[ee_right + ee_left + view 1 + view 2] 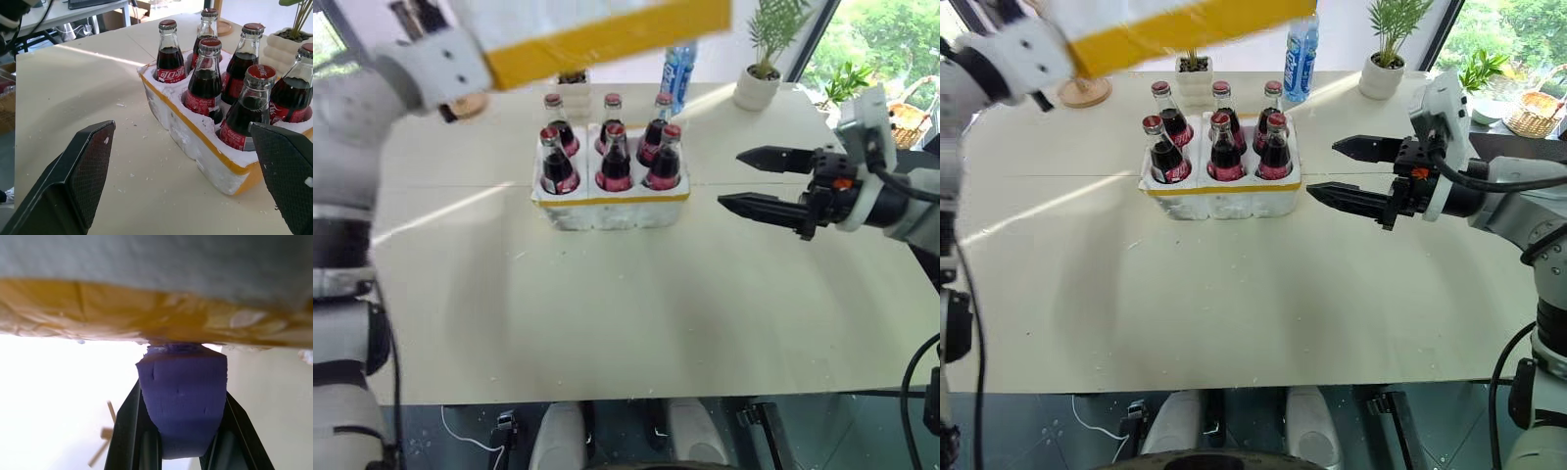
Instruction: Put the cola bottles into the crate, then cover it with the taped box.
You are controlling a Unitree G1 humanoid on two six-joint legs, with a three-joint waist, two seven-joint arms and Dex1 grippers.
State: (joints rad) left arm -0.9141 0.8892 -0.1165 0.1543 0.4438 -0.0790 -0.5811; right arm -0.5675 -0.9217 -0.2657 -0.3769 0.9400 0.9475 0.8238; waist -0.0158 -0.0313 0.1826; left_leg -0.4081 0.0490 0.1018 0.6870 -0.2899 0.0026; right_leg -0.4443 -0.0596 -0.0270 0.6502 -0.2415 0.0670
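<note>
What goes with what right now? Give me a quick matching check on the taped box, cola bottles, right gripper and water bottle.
1 taped box
2 cola bottles
3 right gripper
4 water bottle

a open, beside the crate
b seated in the crate's wells
c standing behind the crate
d held up by the left gripper

Pairs: 1-d, 2-b, 3-a, 4-c
</note>
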